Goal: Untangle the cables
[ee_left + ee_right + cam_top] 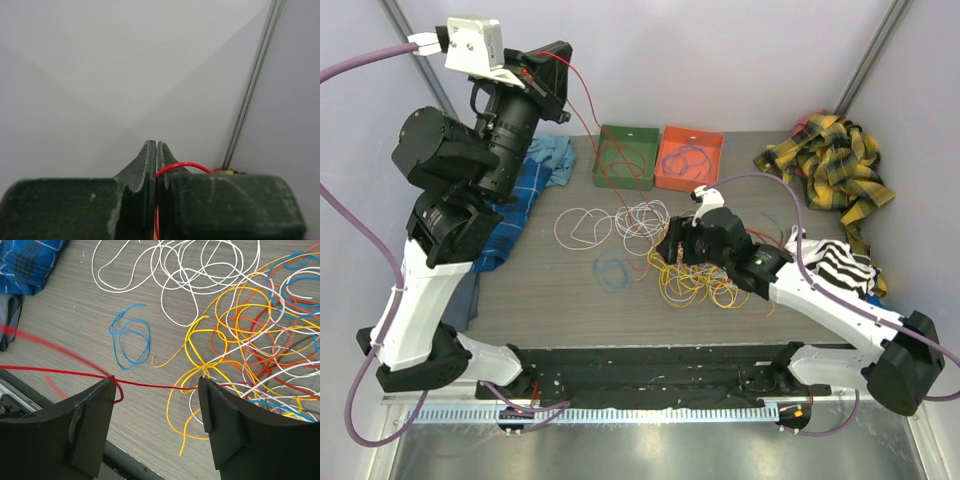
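With the left claw [156, 150] clenched on the red wire [182, 164] high above the table's [540, 290] far-left corner, the spread-open right claw [157, 385] should close on the same wire above the cables [695, 285] heaped mid-table, I'd say, so it can be drawn out slowly.

The cables [672, 252] lie tangled at the centre of the table [545, 310], with a small coil [612, 270] apart to their left. Behind them, the left tray [630, 131] and the right tray [692, 133] stand side by side. The left cloth [520, 210] lies left of the tangle, the right cloth [830, 165] far right.
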